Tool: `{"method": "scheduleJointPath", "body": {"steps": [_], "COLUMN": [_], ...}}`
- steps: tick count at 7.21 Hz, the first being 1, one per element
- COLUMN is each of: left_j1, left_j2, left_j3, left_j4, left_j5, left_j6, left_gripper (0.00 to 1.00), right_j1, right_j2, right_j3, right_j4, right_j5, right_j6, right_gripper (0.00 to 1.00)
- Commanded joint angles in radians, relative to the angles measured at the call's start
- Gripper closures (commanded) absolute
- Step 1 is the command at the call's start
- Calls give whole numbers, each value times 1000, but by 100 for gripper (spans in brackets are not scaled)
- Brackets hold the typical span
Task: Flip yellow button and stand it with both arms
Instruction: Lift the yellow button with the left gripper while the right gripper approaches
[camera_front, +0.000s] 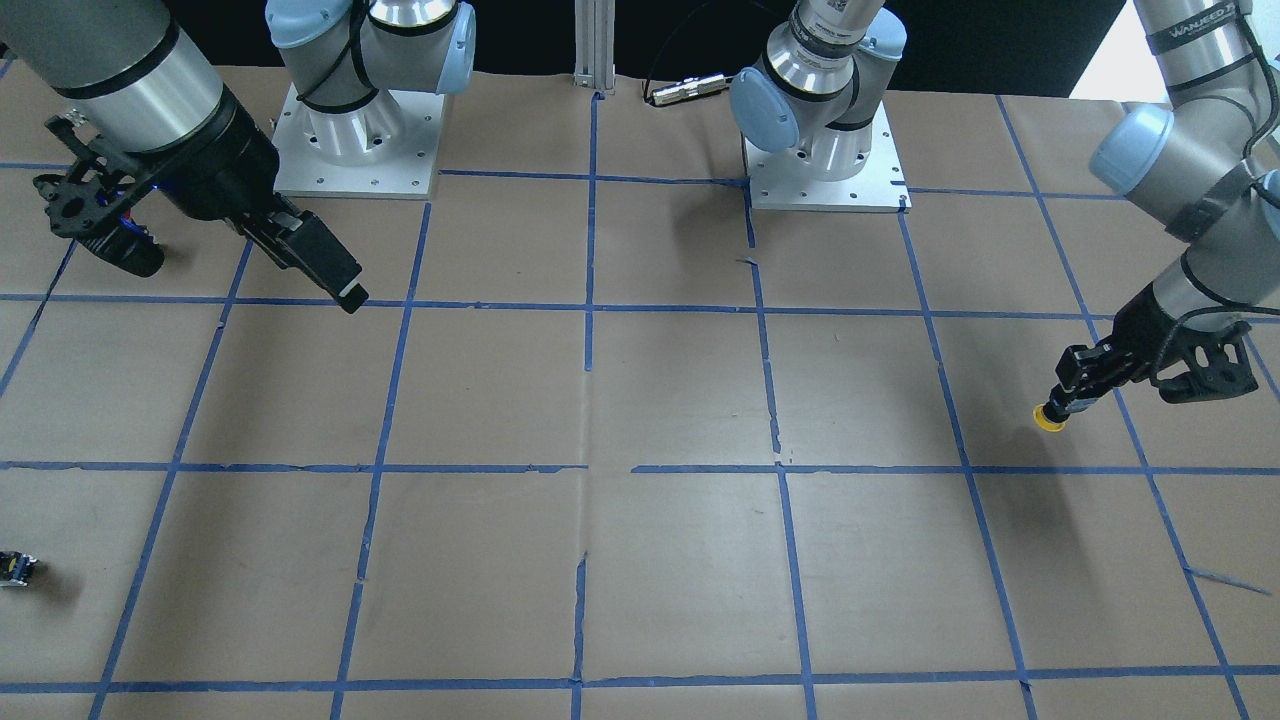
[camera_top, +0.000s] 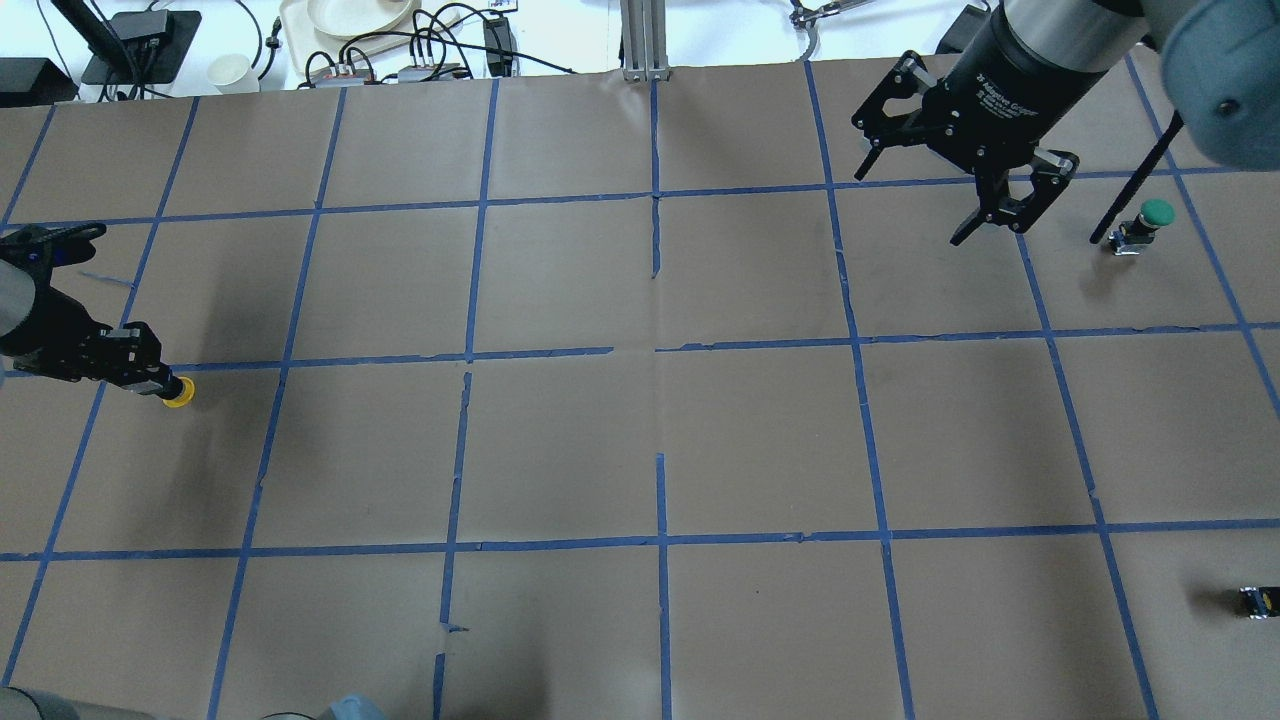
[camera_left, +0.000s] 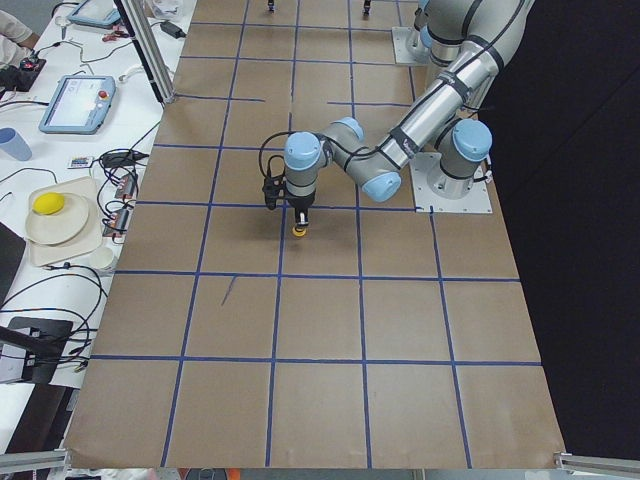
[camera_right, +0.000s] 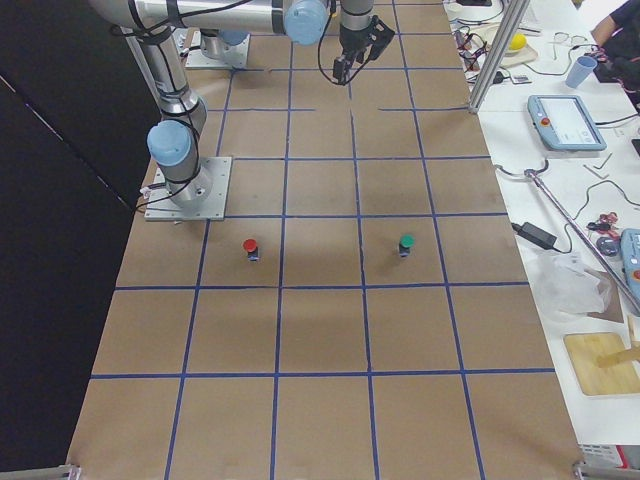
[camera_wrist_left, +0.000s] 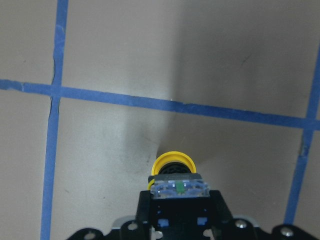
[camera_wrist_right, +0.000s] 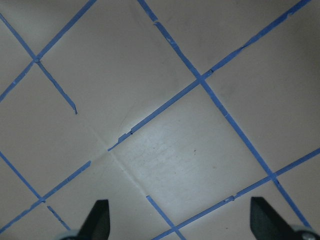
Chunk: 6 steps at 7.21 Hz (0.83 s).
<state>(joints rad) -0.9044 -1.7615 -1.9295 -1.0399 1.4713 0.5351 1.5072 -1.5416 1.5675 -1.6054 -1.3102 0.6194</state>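
Note:
The yellow button (camera_wrist_left: 172, 161) is held by its black and grey body in my left gripper (camera_wrist_left: 180, 200), with the yellow cap pointing down at the paper. The cap does not touch the table. The button also shows at the left of the overhead view (camera_top: 178, 393), at the right of the front view (camera_front: 1048, 418) and in the exterior left view (camera_left: 298, 231). My left gripper (camera_top: 160, 384) (camera_front: 1072, 398) is shut on it. My right gripper (camera_top: 988, 235) (camera_front: 345, 290) is open and empty, far off above the table; its fingertips (camera_wrist_right: 100, 220) stand wide apart.
A green-capped button (camera_top: 1145, 222) (camera_right: 406, 244) stands near my right gripper. A red-capped button (camera_right: 250, 247) stands near the right arm's base. Blue tape lines (camera_top: 660, 350) cross the brown paper.

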Motion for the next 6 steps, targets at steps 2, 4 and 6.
{"method": "scheduleJointPath", "body": {"steps": [2,4,6], "left_j1": [-56,-196,-322], "left_j2": [34,80,195], "left_j3": [61,69,81], "left_j4": [-270,-350,-388], "left_j5": [-356,-573,-752], "left_j6": [-7,-9,-175], "left_gripper": [98,98,98], "right_j1": [1,1,4], "right_j2": [24,43,41], "right_j3": [0,-1,-1], "right_j4": [-8,-1,-10], "right_j5": [231,293,411], "right_j6": [231,290,393], "right_gripper": [0,0,0]}}
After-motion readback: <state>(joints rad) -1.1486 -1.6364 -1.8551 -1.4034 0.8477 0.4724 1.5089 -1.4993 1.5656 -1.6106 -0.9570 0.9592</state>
